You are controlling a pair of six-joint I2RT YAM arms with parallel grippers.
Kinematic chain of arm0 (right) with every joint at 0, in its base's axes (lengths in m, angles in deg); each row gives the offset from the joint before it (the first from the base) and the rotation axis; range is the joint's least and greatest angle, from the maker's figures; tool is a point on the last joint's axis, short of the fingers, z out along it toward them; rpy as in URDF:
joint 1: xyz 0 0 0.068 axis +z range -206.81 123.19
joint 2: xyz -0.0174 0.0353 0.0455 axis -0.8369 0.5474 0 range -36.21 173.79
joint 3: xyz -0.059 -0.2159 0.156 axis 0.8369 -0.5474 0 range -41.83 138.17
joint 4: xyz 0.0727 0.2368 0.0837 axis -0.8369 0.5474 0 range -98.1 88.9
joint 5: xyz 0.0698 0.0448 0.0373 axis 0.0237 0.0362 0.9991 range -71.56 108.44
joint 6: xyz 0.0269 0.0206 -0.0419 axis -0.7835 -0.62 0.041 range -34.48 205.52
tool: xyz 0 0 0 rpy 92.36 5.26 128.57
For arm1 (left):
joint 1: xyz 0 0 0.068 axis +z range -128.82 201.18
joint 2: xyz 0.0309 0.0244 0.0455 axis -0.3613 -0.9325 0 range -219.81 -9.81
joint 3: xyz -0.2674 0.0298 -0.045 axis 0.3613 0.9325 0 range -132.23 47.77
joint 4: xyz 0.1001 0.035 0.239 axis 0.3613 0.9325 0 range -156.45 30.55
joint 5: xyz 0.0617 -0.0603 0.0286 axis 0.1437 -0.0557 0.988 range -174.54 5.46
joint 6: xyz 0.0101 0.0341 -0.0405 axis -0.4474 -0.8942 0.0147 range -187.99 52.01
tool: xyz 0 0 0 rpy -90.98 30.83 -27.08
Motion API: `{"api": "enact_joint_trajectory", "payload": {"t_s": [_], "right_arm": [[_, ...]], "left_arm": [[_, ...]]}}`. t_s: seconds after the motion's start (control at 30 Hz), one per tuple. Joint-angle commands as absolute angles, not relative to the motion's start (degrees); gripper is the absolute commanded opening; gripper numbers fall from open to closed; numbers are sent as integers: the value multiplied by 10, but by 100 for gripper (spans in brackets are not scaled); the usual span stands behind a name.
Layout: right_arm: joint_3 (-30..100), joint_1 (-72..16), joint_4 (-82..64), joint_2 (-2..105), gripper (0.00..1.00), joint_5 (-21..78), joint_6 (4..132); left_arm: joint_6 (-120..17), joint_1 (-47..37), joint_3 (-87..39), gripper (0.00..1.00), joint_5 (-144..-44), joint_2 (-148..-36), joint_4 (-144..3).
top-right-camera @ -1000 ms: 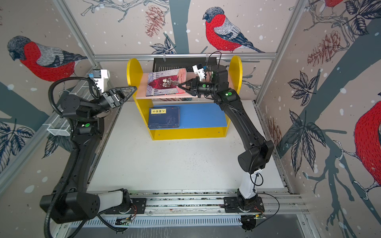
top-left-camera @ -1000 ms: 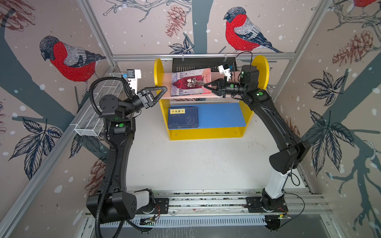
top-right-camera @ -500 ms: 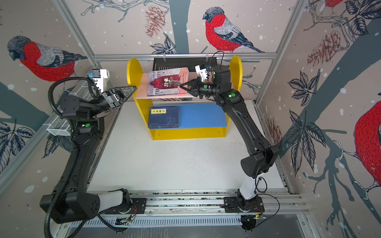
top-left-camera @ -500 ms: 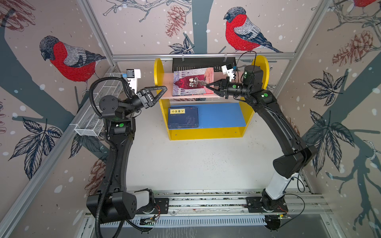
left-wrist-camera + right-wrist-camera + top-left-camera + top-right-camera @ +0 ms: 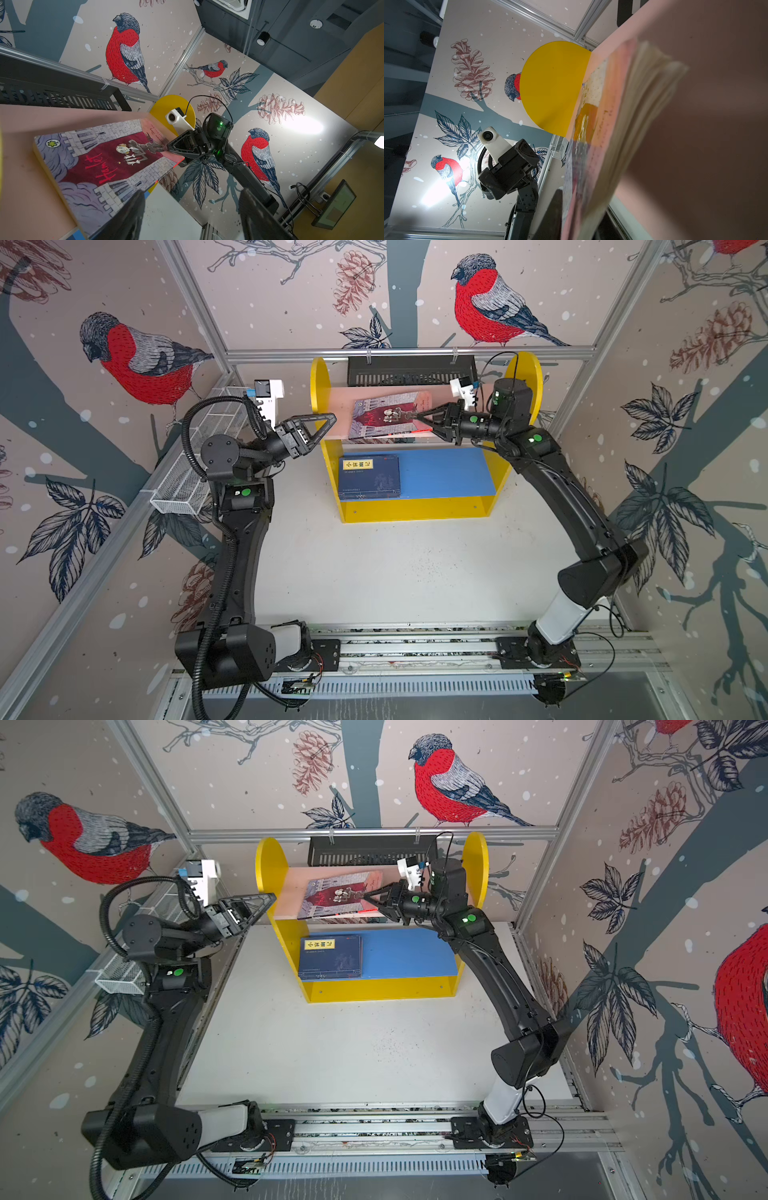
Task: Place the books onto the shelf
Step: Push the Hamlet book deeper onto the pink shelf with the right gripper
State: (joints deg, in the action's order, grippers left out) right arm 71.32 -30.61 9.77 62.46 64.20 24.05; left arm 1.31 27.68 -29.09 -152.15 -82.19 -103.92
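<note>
The red-and-grey Hamlet book (image 5: 386, 418) (image 5: 336, 898) (image 5: 99, 166) lies on the pink upper board (image 5: 338, 412) of the yellow-sided shelf (image 5: 320, 385) (image 5: 266, 861). Its near corner juts past the board's front edge. My right gripper (image 5: 419, 418) (image 5: 368, 898) (image 5: 171, 152) straddles the book's right edge, one finger over the cover and one under it. In the right wrist view the book (image 5: 591, 145) fills the gap between the jaws, and I cannot see whether they still press on it. A navy book (image 5: 369, 477) (image 5: 330, 957) lies flat on the blue lower board (image 5: 449, 472). My left gripper (image 5: 328, 423) (image 5: 270, 899) (image 5: 191, 218) hovers open and empty beside the shelf's left panel.
A black slotted basket (image 5: 409, 371) hangs on the back rail right behind the shelf. On the left wall sits a white wire-mesh tray (image 5: 195, 464). The white tabletop (image 5: 395, 568) stretches from the shelf's foot to the front rail (image 5: 415, 649).
The right arm's wrist and elbow have shifted a little rightward, and the Hamlet book has settled lower onto the pink board. The left arm has not moved.
</note>
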Motion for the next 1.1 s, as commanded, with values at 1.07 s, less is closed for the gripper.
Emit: {"api": "enact_joint_trajectory", "payload": {"t_s": [1.07], "right_arm": [[893,-262,290,682,60,387,352]], "left_arm": [[14,277,-278,73,-1508,-811,-1073]]}}
